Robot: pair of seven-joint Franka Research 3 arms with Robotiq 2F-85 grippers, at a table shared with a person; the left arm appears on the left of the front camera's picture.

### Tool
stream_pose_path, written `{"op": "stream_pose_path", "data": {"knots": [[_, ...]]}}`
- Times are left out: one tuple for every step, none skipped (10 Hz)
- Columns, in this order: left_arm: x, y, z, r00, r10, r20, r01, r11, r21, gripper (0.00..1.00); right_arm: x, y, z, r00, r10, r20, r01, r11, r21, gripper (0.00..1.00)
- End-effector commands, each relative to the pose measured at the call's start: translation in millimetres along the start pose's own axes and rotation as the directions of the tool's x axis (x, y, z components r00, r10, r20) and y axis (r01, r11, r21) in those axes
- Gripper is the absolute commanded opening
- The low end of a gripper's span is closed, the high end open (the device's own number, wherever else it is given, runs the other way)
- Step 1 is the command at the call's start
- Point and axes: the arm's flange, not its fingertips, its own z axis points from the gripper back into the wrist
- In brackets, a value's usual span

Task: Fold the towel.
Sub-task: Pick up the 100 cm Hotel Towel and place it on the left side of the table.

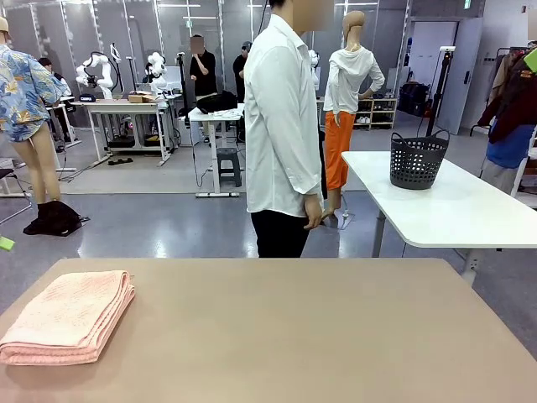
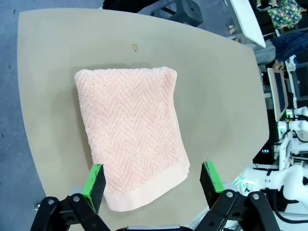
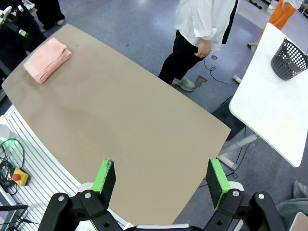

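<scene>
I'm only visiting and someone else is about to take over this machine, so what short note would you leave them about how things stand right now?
Left gripper: open, holding nothing, hanging above the towel's hem end.
Right gripper: open, holding nothing, high over the tan table.
Towel: lies folded in a neat stack of layers near the table's left edge.
Person: stands at the far side, hands down, not touching anything.
Done: the towel looks folded.
Left: probably nothing, unless a smaller fold is wanted.

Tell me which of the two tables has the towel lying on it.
The tan table nearest the robot: the folded pink towel lies at its left end. The white table farther back, on the right, carries a dark basket instead.
</scene>
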Motion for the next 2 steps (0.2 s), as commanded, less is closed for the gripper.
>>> {"op": "stream_pose_path", "data": {"knots": [[4.8, -0.5, 0.0, 1.0, 0.015, 0.001, -0.015, 1.0, 0.01, 1.0, -0.1, 0.0, 1.0, 1.0, 0.001, -0.001, -0.001, 1.0, 0.0, 0.95], [4.8, -0.5, 0.0, 1.0, 0.015, 0.001, -0.015, 1.0, 0.01, 1.0, -0.1, 0.0, 1.0, 1.0, 0.001, -0.001, -0.001, 1.0, 0.0, 0.95]]}}
